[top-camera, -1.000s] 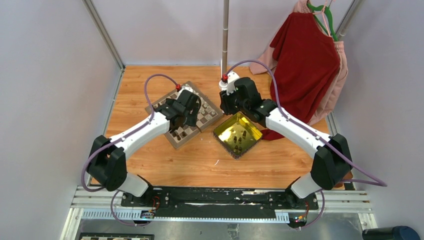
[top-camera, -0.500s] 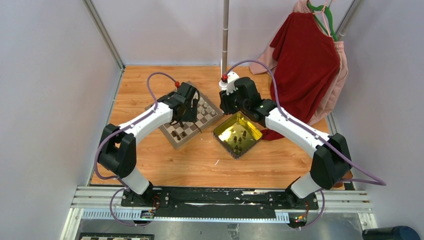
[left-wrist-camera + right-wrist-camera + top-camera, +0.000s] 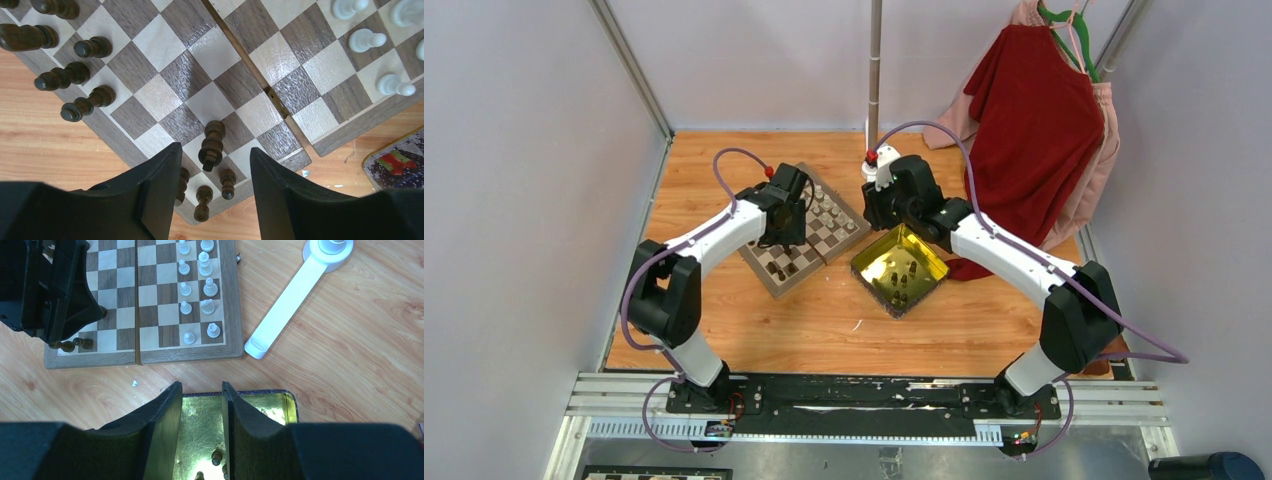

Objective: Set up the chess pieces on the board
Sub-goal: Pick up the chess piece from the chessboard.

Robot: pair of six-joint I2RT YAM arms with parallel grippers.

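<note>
The board [image 3: 782,291] lies left of centre, with cream-white pieces [image 3: 829,210] along its far-right side and dark brown pieces [image 3: 776,268] near its front corner. My left gripper [image 3: 778,243] hangs open over that corner. In the left wrist view its jaws [image 3: 215,148] stand wide apart around an upright dark piece [image 3: 212,145] without touching it; more dark pieces [image 3: 75,75] line the board's left rim. My right gripper [image 3: 202,385] is open and empty above the yellow tray [image 3: 287,407], which holds a few dark pieces [image 3: 216,456].
A white bracket [image 3: 290,300] at the foot of a metal pole [image 3: 874,70] lies just behind the board and tray. Red and pink clothes [image 3: 1034,120] hang at the back right, touching the table near the tray. Walls close both sides.
My left elbow has swung right and the gripper has shifted slightly left over the board. The right arm has hardly moved.
</note>
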